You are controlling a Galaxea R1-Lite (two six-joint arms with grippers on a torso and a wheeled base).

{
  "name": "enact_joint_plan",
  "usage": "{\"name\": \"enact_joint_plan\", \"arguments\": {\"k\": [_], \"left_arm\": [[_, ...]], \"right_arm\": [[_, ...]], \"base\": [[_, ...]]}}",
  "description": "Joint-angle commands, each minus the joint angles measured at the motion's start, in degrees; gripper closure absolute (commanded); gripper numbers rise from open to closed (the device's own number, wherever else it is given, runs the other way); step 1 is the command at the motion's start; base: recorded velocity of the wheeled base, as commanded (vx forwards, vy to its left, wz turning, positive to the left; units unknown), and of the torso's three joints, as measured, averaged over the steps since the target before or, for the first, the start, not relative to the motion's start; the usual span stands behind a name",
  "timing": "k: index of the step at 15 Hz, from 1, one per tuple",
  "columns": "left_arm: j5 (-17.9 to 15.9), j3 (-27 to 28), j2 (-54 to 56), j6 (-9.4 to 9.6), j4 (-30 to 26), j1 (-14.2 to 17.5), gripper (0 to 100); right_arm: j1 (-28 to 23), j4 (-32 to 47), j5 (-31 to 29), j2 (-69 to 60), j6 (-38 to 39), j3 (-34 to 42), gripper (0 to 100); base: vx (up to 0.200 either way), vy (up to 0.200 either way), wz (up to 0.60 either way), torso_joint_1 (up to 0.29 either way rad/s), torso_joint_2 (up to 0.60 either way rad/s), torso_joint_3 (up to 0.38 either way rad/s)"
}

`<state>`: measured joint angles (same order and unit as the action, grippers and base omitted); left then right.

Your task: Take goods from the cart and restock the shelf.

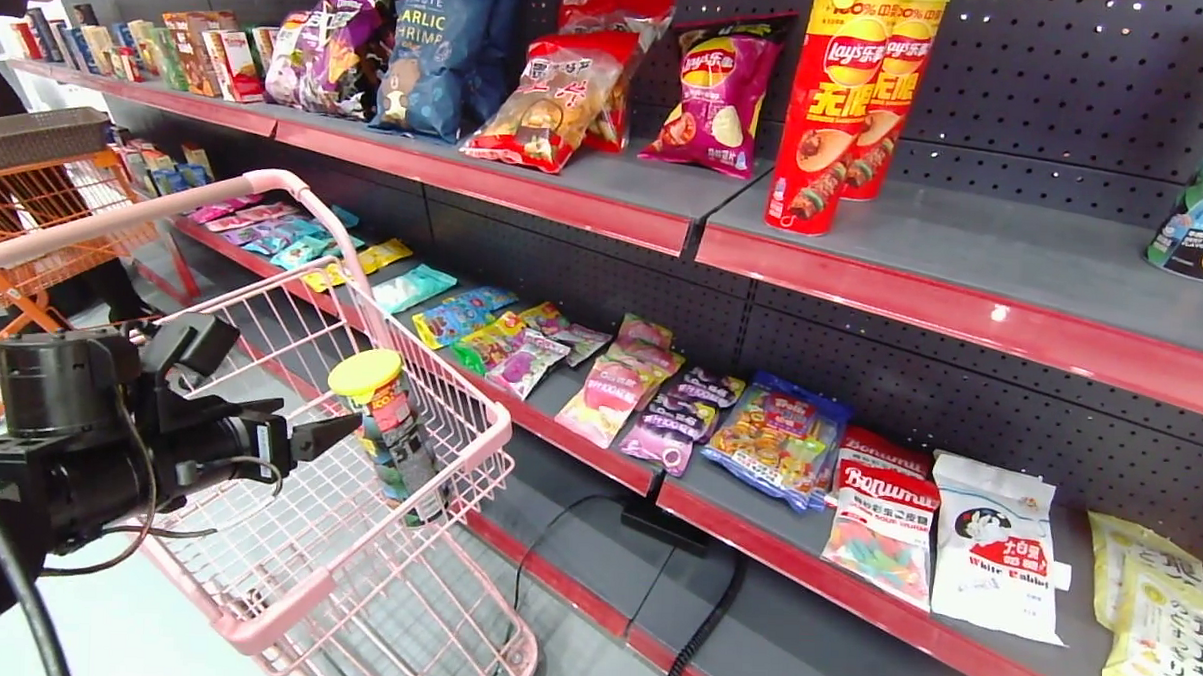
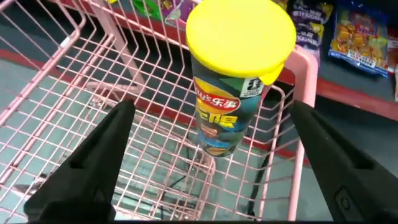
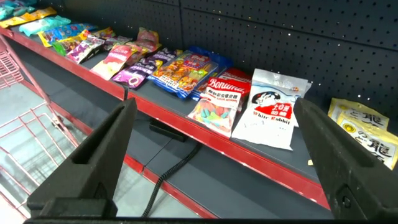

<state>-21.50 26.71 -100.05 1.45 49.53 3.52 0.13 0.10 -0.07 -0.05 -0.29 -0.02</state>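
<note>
Left pincer (image 2: 211,107) gapes wide, with the chip can (image 2: 231,87) standing just beyond it.

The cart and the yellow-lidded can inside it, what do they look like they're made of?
The cart seems to be metal wire with a glossy pink coating: thin grid rods, thicker tube rim. The can is probably cardboard or thin metal under a glossy printed wrap; I can't tell which. The lid is likely yellow plastic, smooth and uniform.

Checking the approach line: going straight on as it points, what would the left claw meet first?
Most likely the yellow-lidded can, standing in the pink cart, centred ahead of the open left claw; depth is unclear.
</note>
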Motion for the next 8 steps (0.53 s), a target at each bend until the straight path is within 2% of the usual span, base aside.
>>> {"name": "enact_joint_plan", "arguments": {"k": [1, 2, 3, 4, 5, 8], "left_arm": [[-0.73, 0.54, -3.66, 0.66, 0.3, -0.01, 0], [-1.87, 0.62, -5.16, 2.06, 1.27, -0.1, 0], [-2.31, 0.8, -5.77, 2.5, 1.71, -0.1, 0], [-3.63, 1.94, -8.32, 4.53, 3.73, -0.18, 0], [-3.81, 3.79, -10.96, 5.05, 5.75, -0.45, 0], [-3.9, 5.28, -13.77, 5.05, 6.72, -3.0, 0]], "right_arm": [[0.04, -0.01, 0.07, 0.05, -0.06, 0.02, 0], [0.04, -0.01, 0.07, 0.05, -0.06, -0.06, 0], [0.04, -0.01, 0.07, 0.05, -0.06, -0.06, 0], [0.04, -0.01, 0.07, 0.05, -0.06, -0.06, 0], [0.04, -0.01, 0.07, 0.05, -0.15, 0.02, 0], [0.04, -0.01, 0.07, 0.05, -0.23, -0.06, 0]], "base": [[0.0, 0.0, 0.0, 0.0, 0.0, 0.0], [0.0, 0.0, 0.0, 0.0, 0.0, 0.0], [0.0, 0.0, 0.0, 0.0, 0.0, 0.0], [0.0, 0.0, 0.0, 0.0, 0.0, 0.0], [0.0, 0.0, 0.0, 0.0, 0.0, 0.0], [0.0, 0.0, 0.0, 0.0, 0.0, 0.0]]}}
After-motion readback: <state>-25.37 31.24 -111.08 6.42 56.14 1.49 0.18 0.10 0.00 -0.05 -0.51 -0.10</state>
